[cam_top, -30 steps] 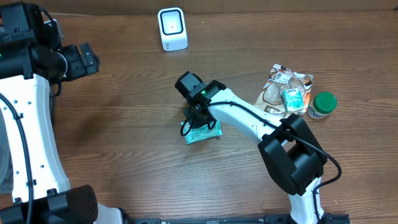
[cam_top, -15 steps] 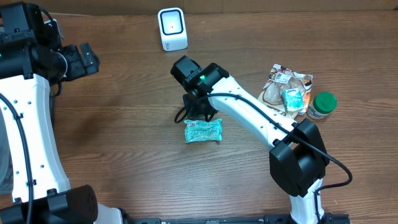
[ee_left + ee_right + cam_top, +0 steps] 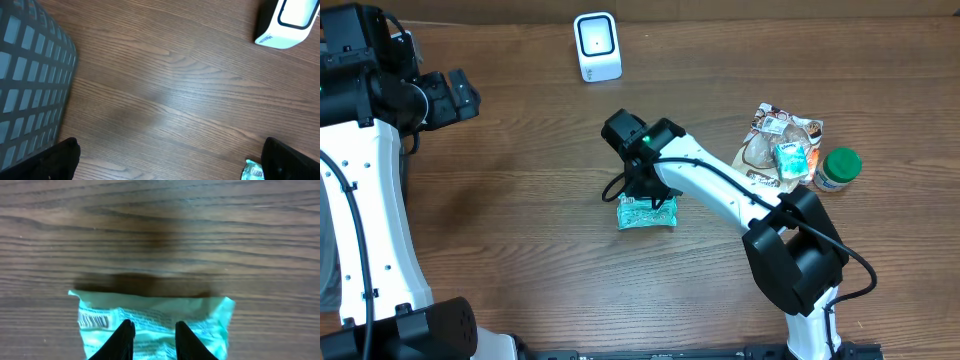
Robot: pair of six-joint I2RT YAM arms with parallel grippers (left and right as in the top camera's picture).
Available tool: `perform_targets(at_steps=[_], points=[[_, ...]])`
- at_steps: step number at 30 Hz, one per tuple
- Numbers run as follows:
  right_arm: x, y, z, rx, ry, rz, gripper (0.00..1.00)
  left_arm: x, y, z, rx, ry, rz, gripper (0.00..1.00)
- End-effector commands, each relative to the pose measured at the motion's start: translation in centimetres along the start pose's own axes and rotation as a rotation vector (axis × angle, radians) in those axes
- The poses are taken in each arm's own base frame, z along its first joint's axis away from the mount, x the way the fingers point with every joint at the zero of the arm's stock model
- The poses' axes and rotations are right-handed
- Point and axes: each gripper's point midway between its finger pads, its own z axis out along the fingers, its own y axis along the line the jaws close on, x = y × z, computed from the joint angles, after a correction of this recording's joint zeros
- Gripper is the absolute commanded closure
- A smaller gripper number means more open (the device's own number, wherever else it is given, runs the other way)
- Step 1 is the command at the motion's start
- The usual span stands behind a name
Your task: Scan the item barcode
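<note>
The item is a mint-green packet (image 3: pixel 654 217) lying flat on the wooden table, left of centre; the left wrist view shows a corner of it (image 3: pixel 251 171). Its barcode (image 3: pixel 94 321) faces up at the packet's left end. My right gripper (image 3: pixel 642 195) points down over the packet (image 3: pixel 150 315), and its two dark fingertips (image 3: pixel 125 332) stand a little apart on or just above the wrapper, pinching nothing. The white scanner (image 3: pixel 597 46) stands at the table's back edge, also seen from the left wrist (image 3: pixel 290 22). My left gripper (image 3: pixel 460 95) hovers wide open at the far left (image 3: pixel 175 162), holding nothing.
At the right lie a brown-and-white snack bag (image 3: pixel 782 140), a small teal packet (image 3: pixel 790 158) on top of it, and a green-lidded jar (image 3: pixel 838 168). A grey mesh basket (image 3: pixel 25 75) sits by the left arm.
My right gripper rose off the packet toward the back, leaving it flat on the table, then came back down over it. The left arm has not moved.
</note>
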Motion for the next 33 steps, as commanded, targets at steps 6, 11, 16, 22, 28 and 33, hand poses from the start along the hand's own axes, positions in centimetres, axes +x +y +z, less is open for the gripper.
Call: perform_targets(at_steps=[6,11,16,22,28,33], points=[[1.5,-0.5,3.4,-0.019,0.037,0.045,0.76,-0.5,0.0,-0.8,0.0,-0.028,0.022,0.0],[2.2,-0.8,4.5,-0.017,0.049,0.052,0.76,-0.5,0.0,-0.8,0.0,-0.028,0.022,0.0],[1.6,-0.3,4.4,-0.036,0.027,0.043,0.78,-0.5,0.0,-0.8,0.0,-0.028,0.022,0.0],[-1.4,1.8,1.3,-0.095,-0.055,-0.066,0.59,-0.5,0.0,-0.8,0.0,-0.028,0.022,0.0],[-0.4,2.1,-3.3,-0.128,0.024,-0.058,0.59,-0.5,0.0,-0.8,0.0,-0.028,0.022,0.0],[3.0,1.0,-2.3,-0.093,0.161,-0.005,0.64,-0.5,0.0,-0.8,0.0,-0.028,0.022,0.0]])
